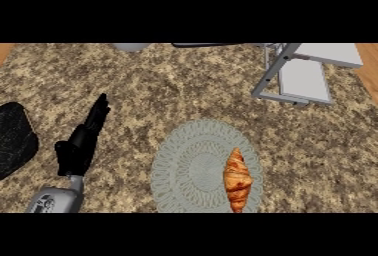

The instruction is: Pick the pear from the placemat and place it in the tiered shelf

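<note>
A round grey woven placemat (193,165) lies on the speckled counter at the lower middle. On its right side rests a brown croissant (237,179); no pear shows on it. The grey tiered shelf (303,75) stands at the upper right, with pale flat tiers. My left hand (83,142) is at the left of the placemat, apart from it, fingers straight and pointing away from me, holding nothing. My right hand does not show.
A black object (13,139) sits at the left edge, close to my left hand. A pale round thing (131,47) and a dark bar (207,45) lie along the far edge. Wooden strips show at both upper corners.
</note>
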You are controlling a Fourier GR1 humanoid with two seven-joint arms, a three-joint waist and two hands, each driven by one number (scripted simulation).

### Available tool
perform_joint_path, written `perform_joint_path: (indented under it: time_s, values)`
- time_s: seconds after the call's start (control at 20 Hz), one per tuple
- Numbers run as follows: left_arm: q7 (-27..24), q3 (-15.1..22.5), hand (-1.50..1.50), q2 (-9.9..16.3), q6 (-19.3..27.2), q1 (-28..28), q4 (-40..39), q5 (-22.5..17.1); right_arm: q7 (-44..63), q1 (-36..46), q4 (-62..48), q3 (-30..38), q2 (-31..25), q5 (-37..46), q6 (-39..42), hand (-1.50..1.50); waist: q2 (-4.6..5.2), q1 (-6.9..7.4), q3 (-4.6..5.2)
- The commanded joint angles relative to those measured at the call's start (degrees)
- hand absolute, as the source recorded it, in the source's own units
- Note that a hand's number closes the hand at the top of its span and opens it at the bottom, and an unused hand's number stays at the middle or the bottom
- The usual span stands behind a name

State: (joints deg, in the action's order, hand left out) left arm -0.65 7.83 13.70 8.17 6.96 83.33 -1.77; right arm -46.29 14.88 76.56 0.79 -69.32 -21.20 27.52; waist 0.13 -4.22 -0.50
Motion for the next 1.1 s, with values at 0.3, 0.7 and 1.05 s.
perform_joint_path:
  time_s: [0.3,0.7,1.05]
  values:
    - [0.51,2.4,0.0,-1.45,-1.62,2.78,-1.09,0.84,-9.11,2.07,-17.25,8.84,-7.73,-8.74,16.31,1.5,0.6,5.57,0.28]
    - [2.11,2.96,0.0,-2.42,-2.08,7.0,-2.59,1.66,-5.92,7.05,-24.75,9.6,-8.08,-10.34,16.64,1.5,0.78,6.79,0.29]
    - [2.52,3.38,0.0,-2.65,-2.57,8.2,-2.09,2.27,-2.76,16.46,-26.0,7.72,-7.2,-8.16,13.13,1.5,1.01,8.35,0.34]
